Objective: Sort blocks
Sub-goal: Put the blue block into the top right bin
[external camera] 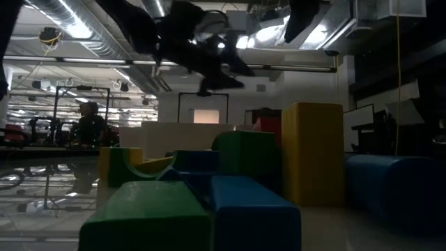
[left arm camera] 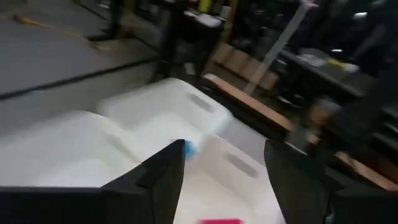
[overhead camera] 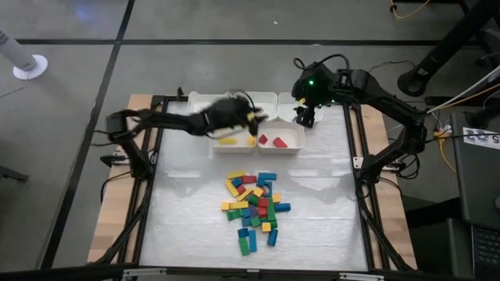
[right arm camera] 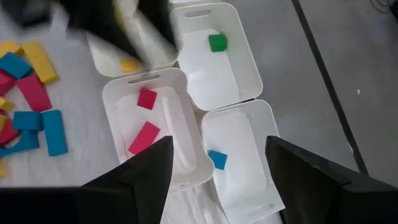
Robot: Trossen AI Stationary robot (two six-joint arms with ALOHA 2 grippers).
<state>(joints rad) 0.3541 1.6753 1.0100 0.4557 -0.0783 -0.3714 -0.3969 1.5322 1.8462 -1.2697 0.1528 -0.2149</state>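
A pile of red, yellow, green and blue blocks (overhead camera: 254, 207) lies on the white mat at the table's middle. Several white bins stand at the far edge. One bin (right arm camera: 146, 127) holds two red blocks, one (right arm camera: 214, 56) a green block (right arm camera: 217, 42), one (right arm camera: 239, 162) a blue block (right arm camera: 217, 159), and one (overhead camera: 230, 140) yellow blocks. My left gripper (left arm camera: 224, 149) hovers open above the bins (overhead camera: 251, 117), nothing between its fingers. My right gripper (right arm camera: 217, 142) is open and empty, high over the far right bins (overhead camera: 305, 117).
In the low view, large-looking green (external camera: 150, 216), blue (external camera: 251, 209) and yellow (external camera: 313, 153) blocks fill the foreground. Bare mat lies left and right of the pile. A black frame rail (overhead camera: 355, 164) runs along the table's right side. A person (external camera: 87, 125) sits in the room beyond.
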